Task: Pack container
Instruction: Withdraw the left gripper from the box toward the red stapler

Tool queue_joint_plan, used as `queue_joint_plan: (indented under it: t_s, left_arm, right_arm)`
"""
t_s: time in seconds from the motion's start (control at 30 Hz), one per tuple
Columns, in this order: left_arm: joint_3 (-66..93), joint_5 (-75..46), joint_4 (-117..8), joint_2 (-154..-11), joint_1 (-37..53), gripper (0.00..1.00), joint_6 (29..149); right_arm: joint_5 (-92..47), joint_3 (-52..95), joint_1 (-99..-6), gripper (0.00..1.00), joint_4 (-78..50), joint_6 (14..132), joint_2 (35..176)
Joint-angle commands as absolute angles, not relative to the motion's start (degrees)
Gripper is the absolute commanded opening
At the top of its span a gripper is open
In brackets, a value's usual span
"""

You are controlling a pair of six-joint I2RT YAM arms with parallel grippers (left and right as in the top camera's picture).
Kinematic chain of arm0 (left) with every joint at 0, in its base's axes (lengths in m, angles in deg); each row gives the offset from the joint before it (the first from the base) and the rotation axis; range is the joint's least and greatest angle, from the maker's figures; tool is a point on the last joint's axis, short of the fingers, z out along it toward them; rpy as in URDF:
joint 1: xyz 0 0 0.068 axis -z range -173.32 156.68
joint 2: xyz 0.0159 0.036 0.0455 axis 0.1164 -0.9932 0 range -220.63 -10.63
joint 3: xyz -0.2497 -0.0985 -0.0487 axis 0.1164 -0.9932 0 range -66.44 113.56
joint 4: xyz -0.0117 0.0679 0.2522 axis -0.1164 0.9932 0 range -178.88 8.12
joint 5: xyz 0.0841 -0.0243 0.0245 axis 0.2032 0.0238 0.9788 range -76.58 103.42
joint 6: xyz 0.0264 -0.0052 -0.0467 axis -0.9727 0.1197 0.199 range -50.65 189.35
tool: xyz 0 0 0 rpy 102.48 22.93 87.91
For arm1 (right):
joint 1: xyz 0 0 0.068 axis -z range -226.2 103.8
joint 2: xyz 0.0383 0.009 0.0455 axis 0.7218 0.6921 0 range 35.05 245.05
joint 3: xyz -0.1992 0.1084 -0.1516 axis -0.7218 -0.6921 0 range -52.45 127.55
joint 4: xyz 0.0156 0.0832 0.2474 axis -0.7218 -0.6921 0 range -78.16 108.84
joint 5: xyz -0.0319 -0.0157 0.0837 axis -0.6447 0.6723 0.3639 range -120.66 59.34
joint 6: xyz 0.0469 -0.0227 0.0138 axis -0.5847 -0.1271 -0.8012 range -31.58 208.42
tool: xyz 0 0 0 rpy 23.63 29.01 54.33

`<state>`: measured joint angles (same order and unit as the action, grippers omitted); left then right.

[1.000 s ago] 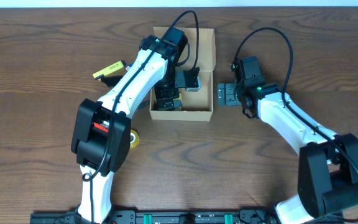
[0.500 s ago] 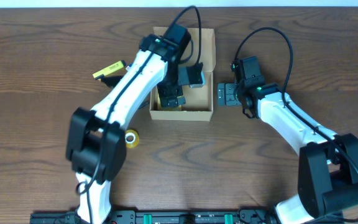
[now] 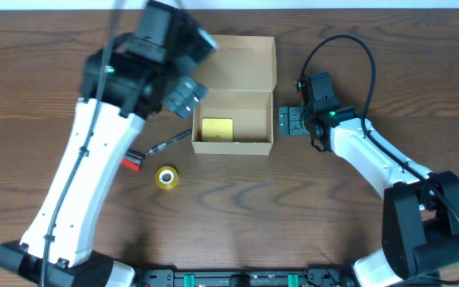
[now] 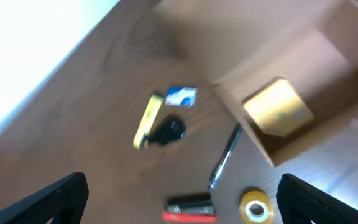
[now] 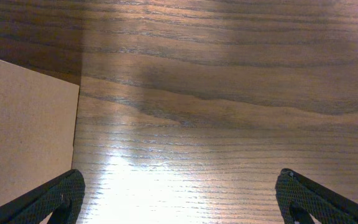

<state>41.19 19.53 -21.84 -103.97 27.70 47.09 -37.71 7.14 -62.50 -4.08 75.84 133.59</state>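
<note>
Both our arms out, jaws wide.
Our left arm (image 3: 78, 183) stretches far forward, blurred, with the left gripper (image 3: 184, 96) spread open and empty. Our right arm (image 3: 369, 155) is bent at the elbow, wrist low, and the right gripper (image 3: 291, 121) is level, open, holding nothing.

Pad (image 3: 217, 129) inside container (image 3: 242, 60); pen (image 3: 170, 142), tape roll (image 3: 166, 177) left of it.

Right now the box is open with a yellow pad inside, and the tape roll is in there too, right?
Not quite. The box is open with the yellow pad inside, but the tape roll lies on the table outside it, as the overhead view shows.
</note>
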Motion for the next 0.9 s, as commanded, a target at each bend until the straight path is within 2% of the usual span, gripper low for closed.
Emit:
queue_joint_plan:
  t_s: [0.0,0.2,0.47,0.7,0.87]
  left_arm:
    - [41.9,23.0,-20.9,-104.3,24.4,0.98,69.2]
    - [41.5,23.3,-17.5,-106.0,20.7,0.98,91.7]
    - [41.5,30.7,-5.9,-110.4,20.2,0.95,122.7]
    - [39.9,30.6,-1.9,-113.2,20.2,0.95,130.1]
    - [36.5,30.5,-2.3,-113.0,20.1,0.95,130.7]
  right_arm:
    - [-37.7,7.0,-62.0,0.99,-4.1,75.2,134.1]
    - [-37.7,7.0,-62.0,0.99,-4.1,75.2,134.1]
    - [-37.7,7.0,-62.0,0.99,-4.1,75.2,134.1]
    - [-37.7,7.0,-62.0,0.99,-4.1,75.2,134.1]
    - [-37.7,7.0,-62.0,0.99,-4.1,75.2,134.1]
